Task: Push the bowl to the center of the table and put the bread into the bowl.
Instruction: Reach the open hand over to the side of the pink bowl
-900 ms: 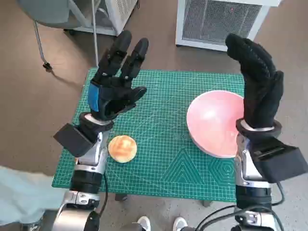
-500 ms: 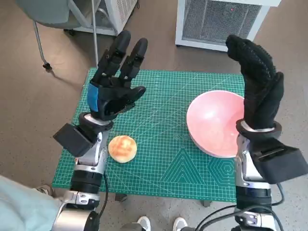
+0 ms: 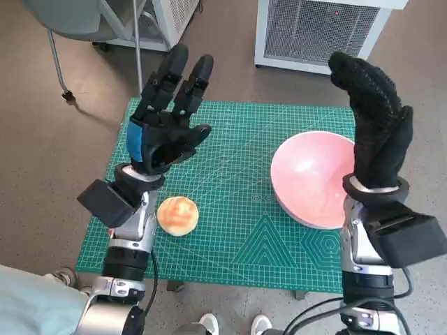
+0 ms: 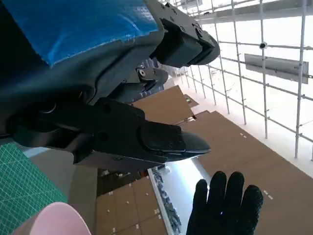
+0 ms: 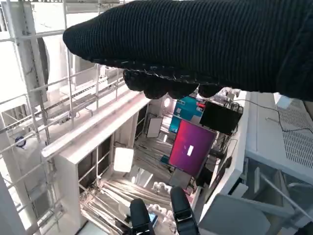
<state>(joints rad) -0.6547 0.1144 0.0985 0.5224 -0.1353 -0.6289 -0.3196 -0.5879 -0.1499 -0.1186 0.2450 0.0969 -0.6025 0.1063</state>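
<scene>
A pink bowl (image 3: 311, 178) sits on the right part of the green cutting mat (image 3: 230, 230); its rim (image 4: 54, 220) also shows in the left wrist view. A round golden bread roll (image 3: 177, 214) lies near the mat's left front. My left hand (image 3: 164, 125) is raised above the mat's left side, fingers spread, holding nothing. My right hand (image 3: 377, 122) is raised over the bowl's right edge, fingers straight and empty. The gloved right hand (image 4: 222, 205) appears in the left wrist view. The left hand's fingers (image 5: 156, 215) show in the right wrist view.
A white grilled appliance (image 3: 318, 31) stands on the floor behind the table. A chair leg (image 3: 59, 66) and another white unit (image 3: 171, 17) are at the back left. A pale sleeve (image 3: 31, 303) fills the lower left corner. Shoe tips (image 3: 234, 324) show below the table's front edge.
Both hands stay raised and barely move. The pale sleeve at the lower left has shifted lower in the picture.
</scene>
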